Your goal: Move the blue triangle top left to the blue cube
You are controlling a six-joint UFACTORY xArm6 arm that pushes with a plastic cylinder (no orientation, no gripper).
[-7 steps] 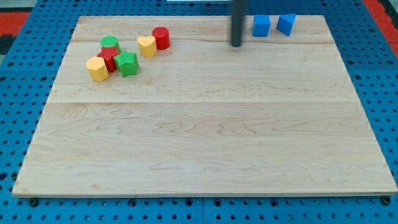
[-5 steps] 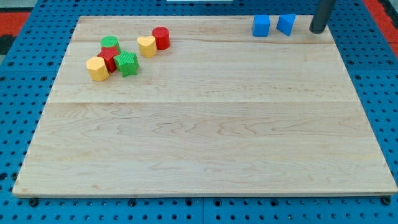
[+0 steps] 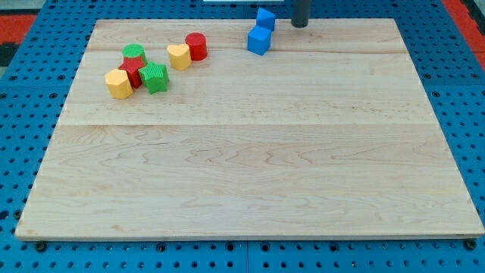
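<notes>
Now blue triangle touching blue cube

My tip stands upright at the view's top

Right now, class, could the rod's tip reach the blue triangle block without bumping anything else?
Probably yes: my tip sits just to the view's right of the blue triangle block, with bare board between; the blue cube lies below-left.

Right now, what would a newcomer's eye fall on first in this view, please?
Probably the two blue blocks at the view's top centre: the blue cube with the blue triangle touching it just above and slightly right. My tip stands close to the triangle's right. Next, the cluster of red, green and yellow blocks at the upper left of the wooden board.
</notes>
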